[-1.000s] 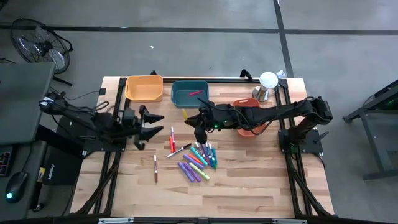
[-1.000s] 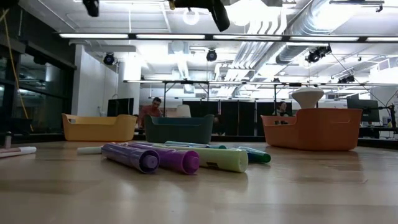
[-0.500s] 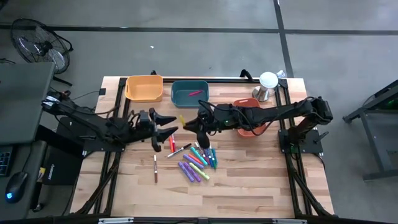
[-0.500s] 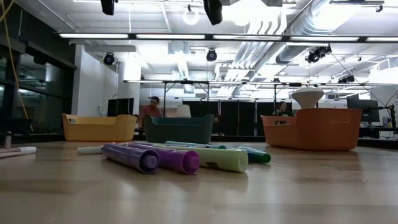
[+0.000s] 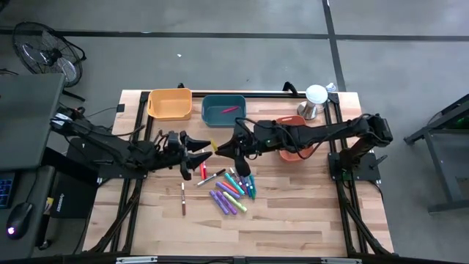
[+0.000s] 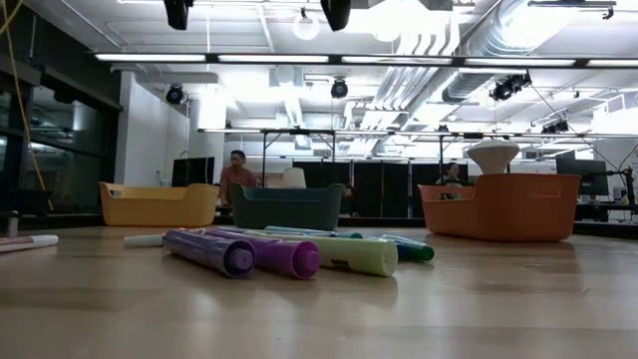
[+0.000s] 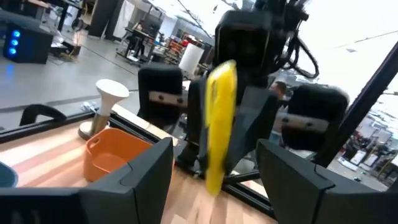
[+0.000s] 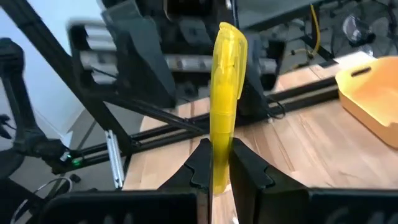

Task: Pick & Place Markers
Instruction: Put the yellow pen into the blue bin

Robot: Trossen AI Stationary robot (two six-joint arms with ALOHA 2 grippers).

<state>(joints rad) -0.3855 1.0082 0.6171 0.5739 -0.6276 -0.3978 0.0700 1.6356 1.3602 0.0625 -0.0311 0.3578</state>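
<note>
A yellow marker (image 8: 225, 93) is clamped at its lower end between the fingers of the right gripper (image 8: 216, 163), just in front of the teal bin (image 5: 223, 109); its long axis stands roughly upright, across the fingers; the left gripper is spread wide around nothing, facing the marker, apart from it; the other markers (image 5: 231, 189) lie scattered flat on the table (image 5: 293, 213), farther in front of the teal bin; 1 red marker (image 5: 230, 110) lies inside that bin.
</note>
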